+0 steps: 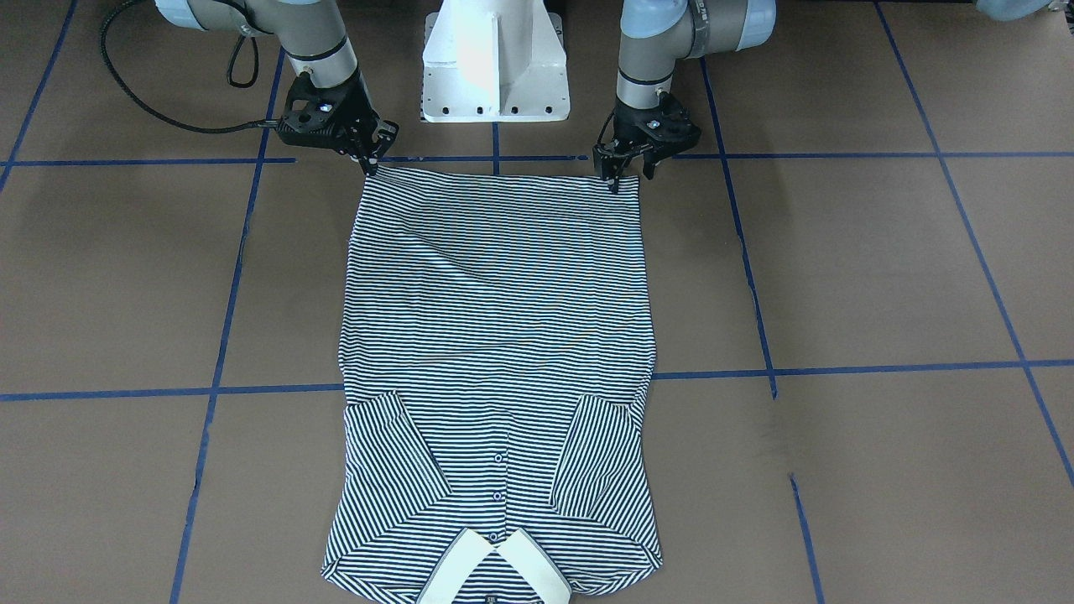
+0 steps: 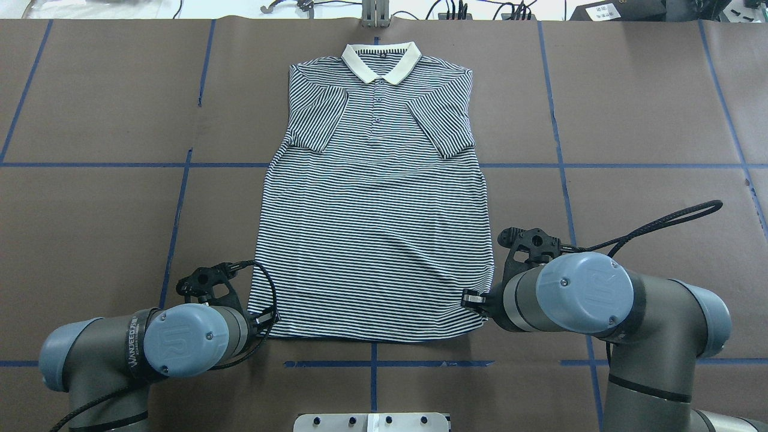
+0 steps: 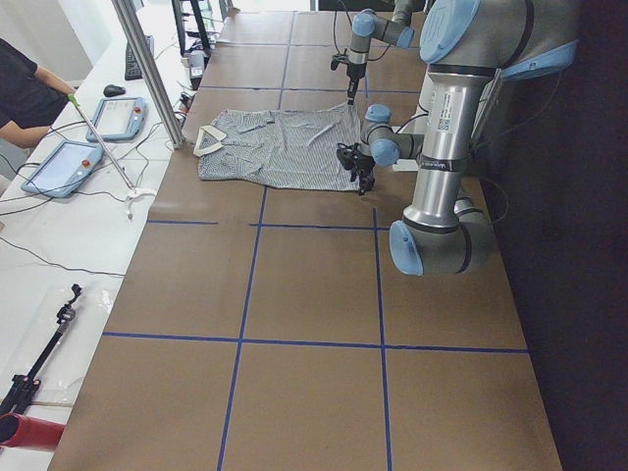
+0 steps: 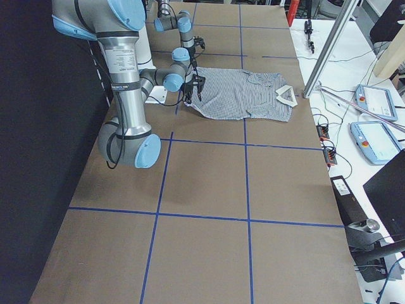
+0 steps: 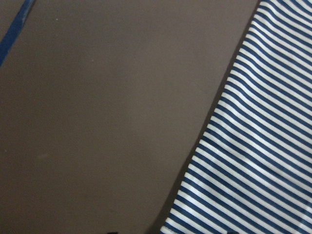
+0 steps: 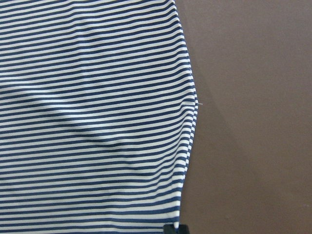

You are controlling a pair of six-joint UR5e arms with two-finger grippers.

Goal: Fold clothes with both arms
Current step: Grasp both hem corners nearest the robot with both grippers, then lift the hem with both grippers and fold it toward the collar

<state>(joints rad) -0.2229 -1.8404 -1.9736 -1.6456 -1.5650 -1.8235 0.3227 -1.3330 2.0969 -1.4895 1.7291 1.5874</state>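
Note:
The striped polo shirt (image 1: 495, 319) lies flat on the brown table, front up. Its white collar (image 1: 495, 562) is at the far side from me and both sleeves are folded in over the chest. The shirt also shows in the overhead view (image 2: 372, 228). My left gripper (image 1: 629, 178) stands at one hem corner with its jaws apart, astride the corner. My right gripper (image 1: 370, 164) is at the other hem corner, tips together on the shirt's edge (image 6: 185, 146). In the overhead view the wrists hide most of both grippers.
The white pedestal base (image 1: 495, 75) stands just behind the hem. Blue tape lines (image 1: 503, 377) cross the table. A black cable (image 1: 126, 84) loops beside the right arm. A metal post (image 3: 147, 69) and operator tablets (image 3: 59, 167) sit beyond the collar side.

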